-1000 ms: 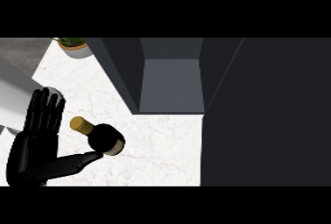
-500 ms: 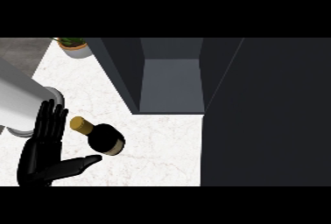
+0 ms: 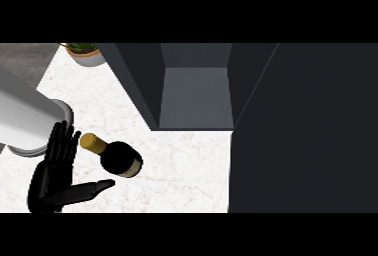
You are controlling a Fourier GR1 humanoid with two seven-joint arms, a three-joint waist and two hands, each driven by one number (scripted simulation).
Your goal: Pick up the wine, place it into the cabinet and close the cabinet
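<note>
Wine bottle beside an open left hand, cabinet open beyond

Counter (image 3: 184, 170): a flat white top with faint marble-like veining is seen across the lower and left part of the head view. A grey strip of other surface is seen at the upper left corner.

Left hand (image 3: 53, 187): a black, matte hand is shown at the lower left, palm facing right. The fingers (image 3: 60, 147) are held straight and close together, pointing up the view; the thumb (image 3: 90, 189) is stretched out to the right, apart from them. Nothing is held. A pale grey, smooth cylindrical object (image 3: 26, 120) is seen at the left edge above the hand.

Wine (image 3: 118, 157): a dark, rounded bottle with a tan-gold cap at its upper left end and a pale band near its lower right end is seen on the counter. It is placed just right of the fingers and above the thumb, within the open angle between them. Whether the cap touches the fingers cannot be told.

Cabinet (image 3: 196, 85): a dark grey, flat-sided box with a lighter grey interior floor is seen beyond the wine, its opening exposed. A large dark panel (image 3: 306, 130), matte and featureless, fills the right side of the view.

Potted plant (image 3: 87, 52): green leaves in a pale round pot are seen at the far upper left, well apart from the wine.
</note>
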